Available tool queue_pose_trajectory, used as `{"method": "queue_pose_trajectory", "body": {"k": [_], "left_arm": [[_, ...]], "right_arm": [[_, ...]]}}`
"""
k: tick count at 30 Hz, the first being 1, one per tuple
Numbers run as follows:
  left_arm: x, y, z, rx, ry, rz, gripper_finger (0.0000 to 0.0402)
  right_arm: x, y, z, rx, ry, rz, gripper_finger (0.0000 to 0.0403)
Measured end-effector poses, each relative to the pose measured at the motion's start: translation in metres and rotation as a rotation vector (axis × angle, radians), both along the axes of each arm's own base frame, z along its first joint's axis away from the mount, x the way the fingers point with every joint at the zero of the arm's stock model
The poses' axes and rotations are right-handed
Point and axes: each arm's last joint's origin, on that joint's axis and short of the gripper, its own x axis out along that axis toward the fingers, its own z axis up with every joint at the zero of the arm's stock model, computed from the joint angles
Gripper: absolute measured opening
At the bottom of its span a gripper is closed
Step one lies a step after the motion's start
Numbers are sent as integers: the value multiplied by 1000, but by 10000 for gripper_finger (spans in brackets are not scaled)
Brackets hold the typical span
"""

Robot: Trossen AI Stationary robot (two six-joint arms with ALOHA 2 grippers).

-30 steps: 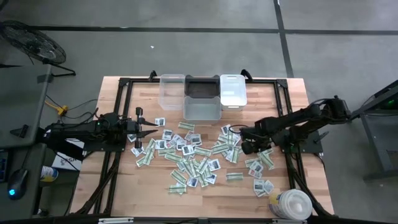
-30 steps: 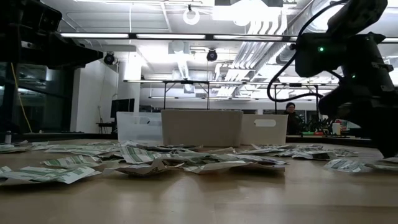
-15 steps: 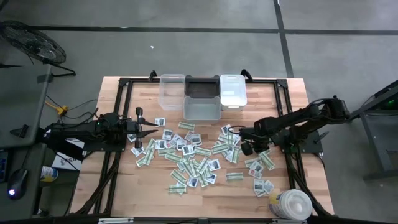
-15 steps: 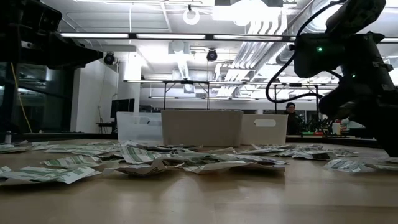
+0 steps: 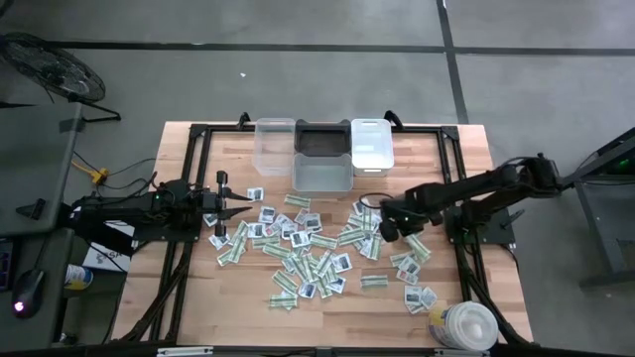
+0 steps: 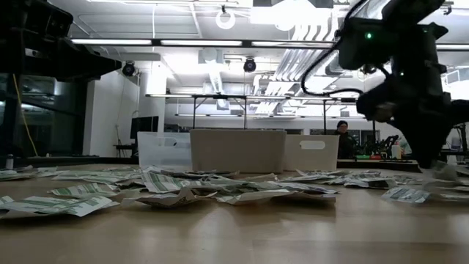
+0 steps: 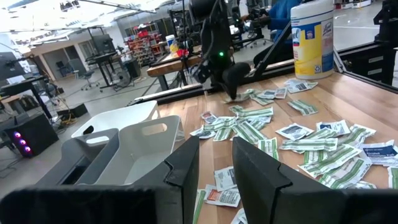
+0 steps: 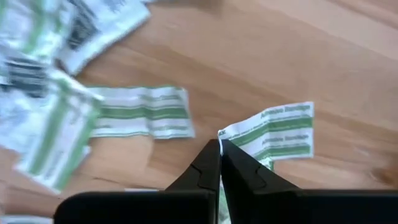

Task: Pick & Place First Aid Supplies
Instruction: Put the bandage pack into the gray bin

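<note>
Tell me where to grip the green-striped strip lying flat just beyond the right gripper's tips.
Probably take the strip at its free short end nearest the right gripper, coming straight down with jaws across its narrow width. It lies flat, with bare wood around that end; its other end meets the pile. The gripper is shut on another packet now.

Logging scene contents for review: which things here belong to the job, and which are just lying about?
Job: packets scattered on the table; right gripper shut on a green-striped packet; left gripper waiting beside them; bins.
Lying about: wipes tub.
</note>
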Motion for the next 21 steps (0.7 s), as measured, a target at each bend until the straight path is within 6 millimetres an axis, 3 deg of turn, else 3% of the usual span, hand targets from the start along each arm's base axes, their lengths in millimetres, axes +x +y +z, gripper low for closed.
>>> {"method": "queue_pose_trajectory", "body": {"k": [13,21], "left_arm": [[0,0,0,0,0,0,96],[0,0,0,0,0,0,96]], "right_arm": [[-3,-5,14,-153,-82,-10,1],[3,-8,15,-162,-151,108,1]]}}
